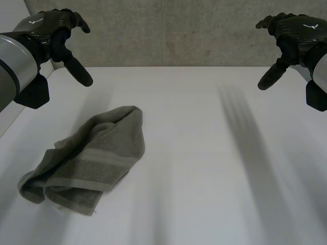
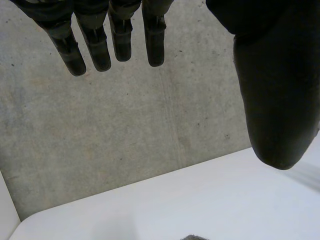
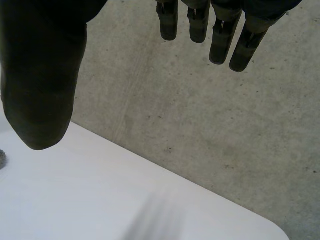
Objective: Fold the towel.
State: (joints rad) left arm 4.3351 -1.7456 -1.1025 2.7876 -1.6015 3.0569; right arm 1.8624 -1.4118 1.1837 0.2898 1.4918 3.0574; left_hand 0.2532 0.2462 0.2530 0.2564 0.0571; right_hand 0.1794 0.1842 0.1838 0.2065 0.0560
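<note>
Towel (image 1: 89, 158) crumpled on desk (image 1: 214, 168): judged soft, limp, light; best taken by corners. Left hand (image 1: 48, 25), right hand (image 1: 296, 28) held clear, unclenched, empty.

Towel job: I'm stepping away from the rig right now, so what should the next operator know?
Left hand: open, raised over the far left of the table, holding nothing.
Right hand: open, raised at the far right, holding nothing.
Towel: a rumpled grey heap on the left side of the table, nearer the left hand; neither hand touches it.
Done: no neat fold.
Left: grasp the towel, spread it flat, then fold it.
</note>
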